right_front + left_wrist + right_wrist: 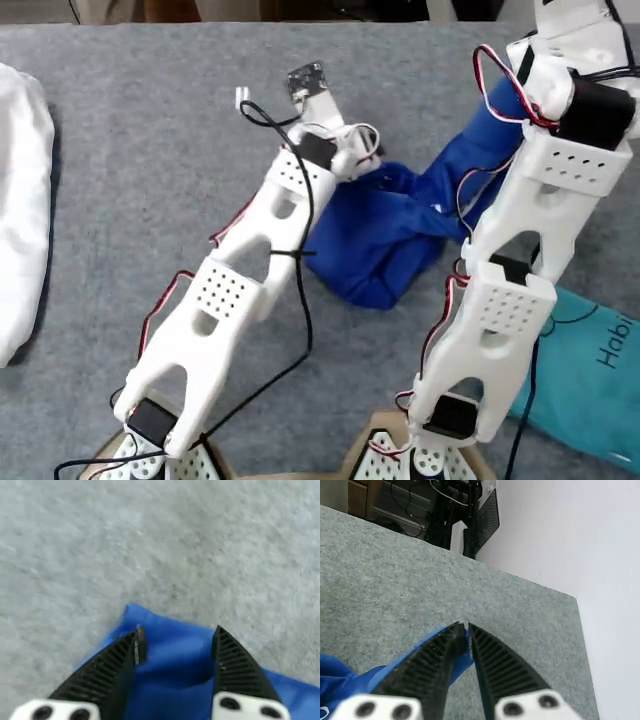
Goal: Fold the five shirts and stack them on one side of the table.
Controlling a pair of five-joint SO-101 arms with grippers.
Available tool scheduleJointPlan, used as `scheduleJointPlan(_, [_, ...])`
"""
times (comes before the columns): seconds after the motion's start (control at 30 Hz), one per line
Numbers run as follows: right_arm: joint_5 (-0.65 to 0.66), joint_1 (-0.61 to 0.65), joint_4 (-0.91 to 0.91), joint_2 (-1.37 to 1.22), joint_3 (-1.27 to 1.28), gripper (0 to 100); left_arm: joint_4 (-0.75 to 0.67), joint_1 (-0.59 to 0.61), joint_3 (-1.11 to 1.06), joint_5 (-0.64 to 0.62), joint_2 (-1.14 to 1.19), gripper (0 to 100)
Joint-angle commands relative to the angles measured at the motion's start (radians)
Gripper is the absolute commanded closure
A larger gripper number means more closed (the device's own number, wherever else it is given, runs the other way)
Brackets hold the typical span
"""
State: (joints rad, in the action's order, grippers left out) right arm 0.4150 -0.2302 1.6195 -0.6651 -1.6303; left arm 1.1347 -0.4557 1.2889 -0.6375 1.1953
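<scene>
I see the grey table (150, 150) spread wide under both arms. A white shirt (20, 200) lies bunched along its left edge. A blue shirt (380, 240) sits crumpled in the middle, between the arms. A teal shirt (585, 390) lies at the near right, partly under the right arm. My left gripper (177, 637) hangs over the blue shirt's edge with its fingers apart. My right gripper (466, 630) is pinched together on a raised corner of that blue cloth.

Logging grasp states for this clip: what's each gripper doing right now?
Left gripper: open, above the blue shirt.
Right gripper: shut on the blue shirt.
</scene>
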Motion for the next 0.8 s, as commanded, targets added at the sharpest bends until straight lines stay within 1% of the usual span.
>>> scheduleJointPlan(0.0, [0.008, -0.019, -0.025, 0.007, -0.038, 99.4, -0.04, 0.012, -0.008, -0.009, -0.01, 79])
scheduleJointPlan(0.07, [0.008, -0.021, -0.025, 0.005, -0.038, 99.4, -0.084, 0.046, -0.035, -0.011, 0.005, 83])
scheduleJointPlan(0.13, [0.028, -0.021, -0.023, 0.002, -0.038, 99.4, -0.117, 0.081, -0.041, -0.018, 0.016, 85])
scheduleJointPlan(0.23, [0.034, -0.036, -0.025, 0.001, -0.038, 99.4, -0.115, 0.083, -0.04, -0.04, 0.019, 81])
scheduleJointPlan(0.4, [0.034, -0.068, -0.038, -0.001, -0.038, 99.4, -0.12, 0.083, -0.04, -0.035, 0.021, 81])
scheduleJointPlan(0.6, [0.034, -0.074, -0.051, -0.015, -0.036, 99.4, -0.117, 0.081, -0.04, -0.015, 0.021, 82])
scheduleJointPlan(0.67, [0.035, -0.074, -0.052, -0.021, -0.036, 99.4, -0.11, 0.081, -0.048, -0.012, 0.019, 83])
scheduleJointPlan(0.77, [0.035, -0.074, -0.052, -0.022, -0.036, 99.4, -0.063, 0.081, -0.04, -0.012, 0.019, 84])
